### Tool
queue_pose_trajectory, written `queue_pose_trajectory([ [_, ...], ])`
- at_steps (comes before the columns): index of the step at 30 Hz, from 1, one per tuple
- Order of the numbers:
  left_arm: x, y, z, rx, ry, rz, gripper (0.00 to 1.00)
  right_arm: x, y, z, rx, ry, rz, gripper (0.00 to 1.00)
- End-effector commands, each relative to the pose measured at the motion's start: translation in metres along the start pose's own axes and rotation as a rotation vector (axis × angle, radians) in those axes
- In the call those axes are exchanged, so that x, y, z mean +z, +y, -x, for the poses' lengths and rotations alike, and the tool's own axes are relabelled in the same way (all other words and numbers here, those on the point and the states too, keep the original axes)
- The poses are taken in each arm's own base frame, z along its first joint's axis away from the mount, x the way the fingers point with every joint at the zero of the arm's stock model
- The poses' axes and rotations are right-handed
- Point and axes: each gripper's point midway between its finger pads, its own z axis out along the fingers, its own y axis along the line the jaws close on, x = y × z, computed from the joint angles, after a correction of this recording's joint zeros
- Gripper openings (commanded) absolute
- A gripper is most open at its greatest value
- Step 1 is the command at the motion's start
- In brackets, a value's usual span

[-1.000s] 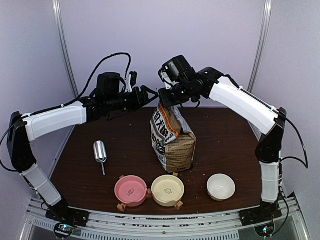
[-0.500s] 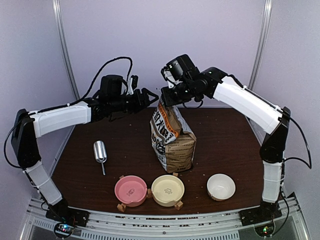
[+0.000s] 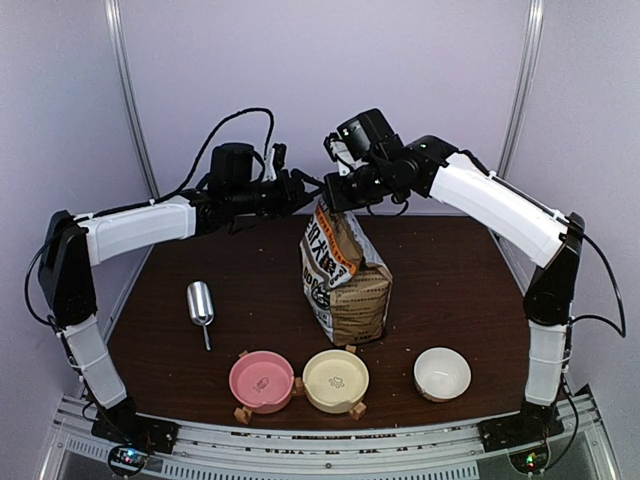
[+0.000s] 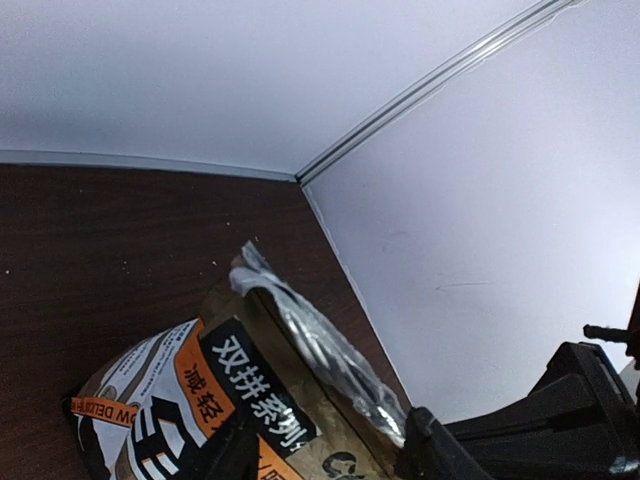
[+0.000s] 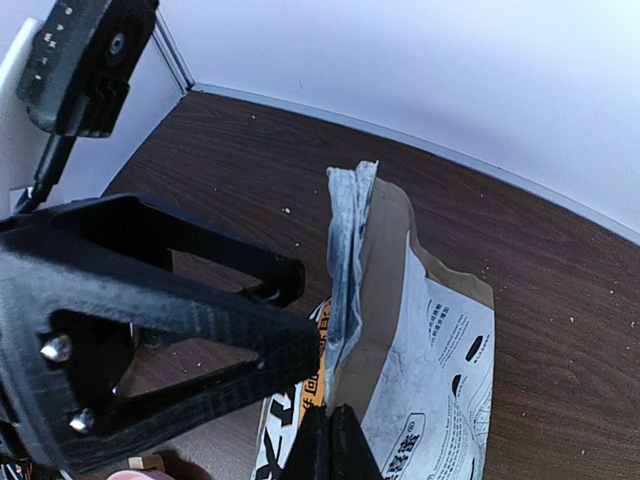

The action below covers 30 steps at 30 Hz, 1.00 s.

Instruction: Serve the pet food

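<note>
Bag (image 4: 165,395) print: "双拼系列"

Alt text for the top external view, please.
The right gripper pinches the top edge of an upright kraft bag at the middle of a dark table, with the left gripper open close beside it. A metal scoop lies left of the bag; a pink bowl, a cream bowl and a white bowl stand empty along the near edge.

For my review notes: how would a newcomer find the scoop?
Start at the tall kraft bag standing mid-table. Look to its left, behind the pink bowl: the scoop lies flat on the table. It alone is shiny metal, with a thin handle.
</note>
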Motion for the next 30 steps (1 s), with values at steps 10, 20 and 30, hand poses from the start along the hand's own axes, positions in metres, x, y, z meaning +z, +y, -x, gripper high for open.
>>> queue_pose_trajectory([
  [10,0.012,-0.016,0.014,-0.001,-0.008,-0.124,0.47,-0.019,0.002,0.005,0.001,-0.021,0.03,0.0],
  [20,0.019,-0.02,0.012,-0.026,0.014,-0.182,0.35,-0.021,-0.003,0.004,-0.004,-0.02,0.014,0.0],
  [30,0.026,-0.025,0.008,-0.051,0.036,-0.241,0.13,-0.025,-0.007,0.001,-0.024,-0.016,0.022,0.0],
])
